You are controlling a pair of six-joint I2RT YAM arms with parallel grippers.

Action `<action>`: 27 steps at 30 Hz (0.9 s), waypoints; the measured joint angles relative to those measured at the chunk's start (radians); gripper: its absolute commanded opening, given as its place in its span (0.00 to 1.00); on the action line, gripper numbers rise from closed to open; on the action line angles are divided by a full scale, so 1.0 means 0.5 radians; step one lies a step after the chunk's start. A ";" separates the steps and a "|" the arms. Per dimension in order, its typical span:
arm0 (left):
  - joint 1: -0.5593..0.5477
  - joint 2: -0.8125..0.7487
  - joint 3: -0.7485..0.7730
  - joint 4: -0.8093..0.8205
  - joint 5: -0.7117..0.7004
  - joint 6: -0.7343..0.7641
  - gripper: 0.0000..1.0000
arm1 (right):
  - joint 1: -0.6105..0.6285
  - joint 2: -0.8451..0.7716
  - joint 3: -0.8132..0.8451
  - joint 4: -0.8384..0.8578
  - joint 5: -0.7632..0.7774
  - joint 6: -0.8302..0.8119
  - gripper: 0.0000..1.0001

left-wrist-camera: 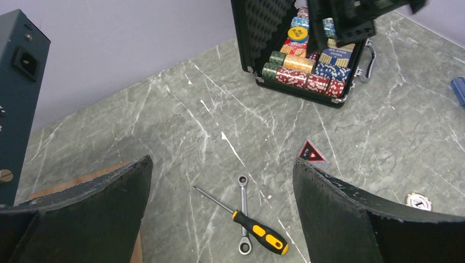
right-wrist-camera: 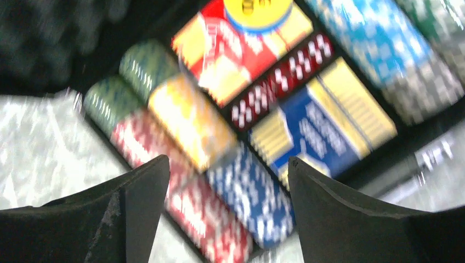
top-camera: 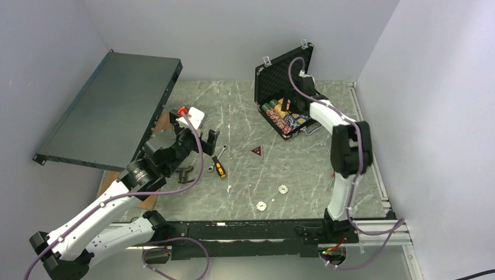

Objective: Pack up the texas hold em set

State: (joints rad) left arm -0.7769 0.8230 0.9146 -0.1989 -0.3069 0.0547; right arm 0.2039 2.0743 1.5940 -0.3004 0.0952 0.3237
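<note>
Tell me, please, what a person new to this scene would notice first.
The open black briefcase at the far right of the table stands out, its rows of multicoloured poker chips bright under the right tool, which hangs open just above them. Next comes the large dark-grey metal panel, tilted at the far left. Mid-table a yellow-handled screwdriver crosses a wrench, and two white round buttons lie nearer the arms.
</note>
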 measured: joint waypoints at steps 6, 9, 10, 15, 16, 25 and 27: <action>0.000 0.000 0.000 -0.015 0.030 -0.028 0.99 | 0.099 -0.848 -0.782 0.034 -0.011 0.093 0.83; 0.000 0.000 0.000 -0.016 0.044 -0.036 0.99 | 0.256 -1.179 -1.105 -0.008 -0.022 0.150 0.85; 0.000 0.002 0.001 -0.016 0.047 -0.039 0.99 | 0.311 -1.245 -1.182 -0.028 -0.025 0.166 0.85; 0.000 0.009 0.005 -0.018 0.086 -0.056 0.99 | 0.662 -1.525 -1.545 -0.280 -0.070 0.344 0.86; 0.000 0.009 0.008 -0.019 0.095 -0.060 0.99 | 0.730 -1.544 -1.572 -0.313 -0.085 0.367 0.86; 0.000 0.009 0.031 -0.023 0.117 -0.076 0.99 | 1.038 -1.637 -1.773 -0.558 -0.095 0.638 0.86; 0.000 0.009 0.032 -0.023 0.120 -0.079 0.99 | 1.071 -1.604 -1.773 -0.539 -0.079 0.654 0.87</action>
State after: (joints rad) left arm -0.7769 0.8276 0.9306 -0.2104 -0.2470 0.0151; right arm 0.7395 1.2720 0.7074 -0.5697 0.0559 0.6506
